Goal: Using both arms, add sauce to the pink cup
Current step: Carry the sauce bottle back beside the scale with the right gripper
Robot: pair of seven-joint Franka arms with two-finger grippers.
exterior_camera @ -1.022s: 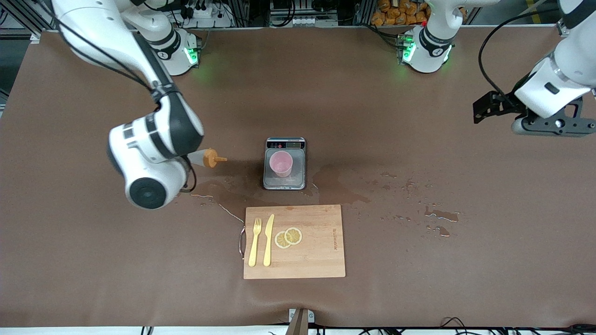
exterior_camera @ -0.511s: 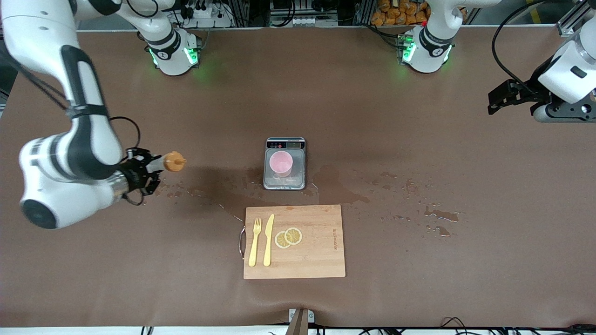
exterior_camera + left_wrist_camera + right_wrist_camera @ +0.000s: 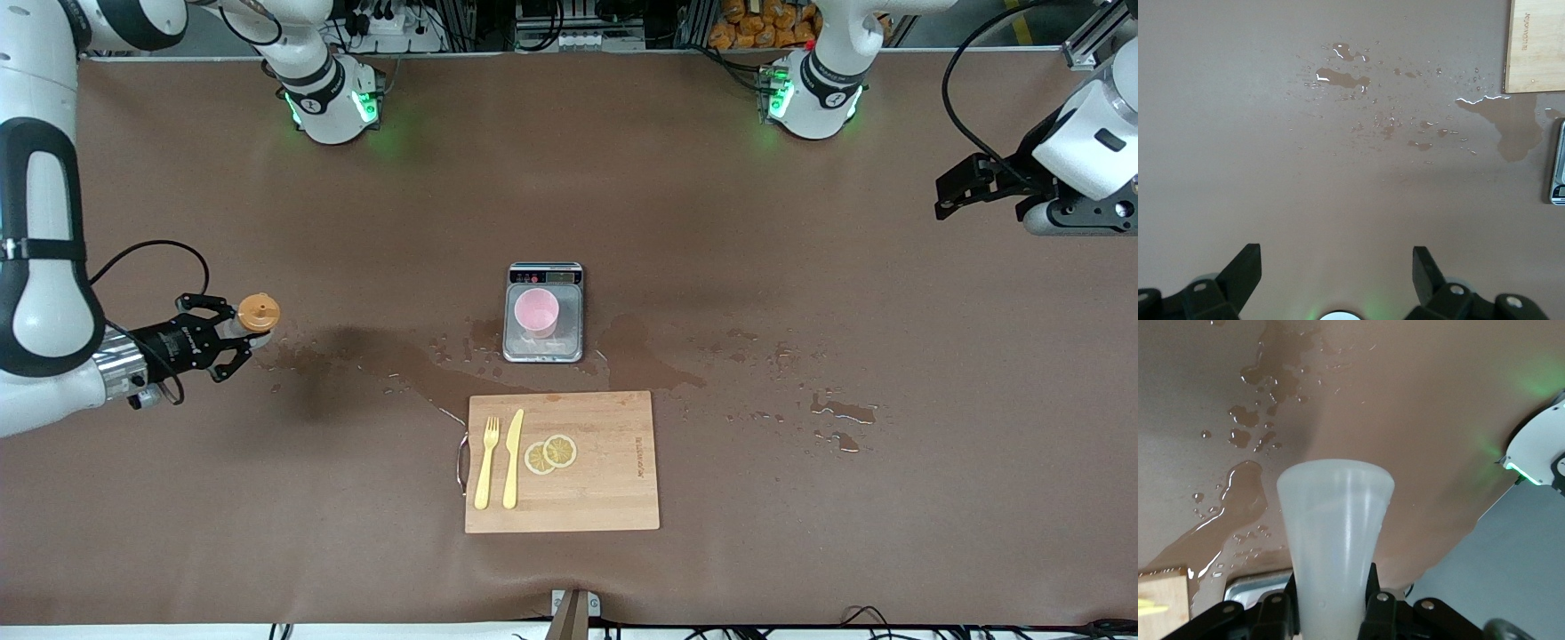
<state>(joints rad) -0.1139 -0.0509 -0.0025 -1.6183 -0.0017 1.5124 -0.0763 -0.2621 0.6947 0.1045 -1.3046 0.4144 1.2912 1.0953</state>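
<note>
The pink cup (image 3: 536,311) stands upright on the grey scale (image 3: 570,331) at mid-table. My right gripper (image 3: 233,336) hangs over the table toward the right arm's end, well away from the cup, and is shut on the sauce bottle (image 3: 257,314). The orange cap points up toward the front camera. In the right wrist view the translucent bottle body (image 3: 1335,533) fills the space between the fingers of the right gripper (image 3: 1333,603). My left gripper (image 3: 956,189) waits open at the left arm's end; the left wrist view shows nothing between the fingers of the left gripper (image 3: 1336,267).
A wooden cutting board (image 3: 587,480) lies nearer to the front camera than the scale, with a yellow fork (image 3: 485,462), a yellow knife (image 3: 512,458) and lemon slices (image 3: 550,453) on it. Wet patches (image 3: 640,356) spread over the brown cloth round the scale.
My right arm has swung away from the scale toward its own end of the table, carrying the bottle, whose cap turned up. The left gripper drew back slightly.
</note>
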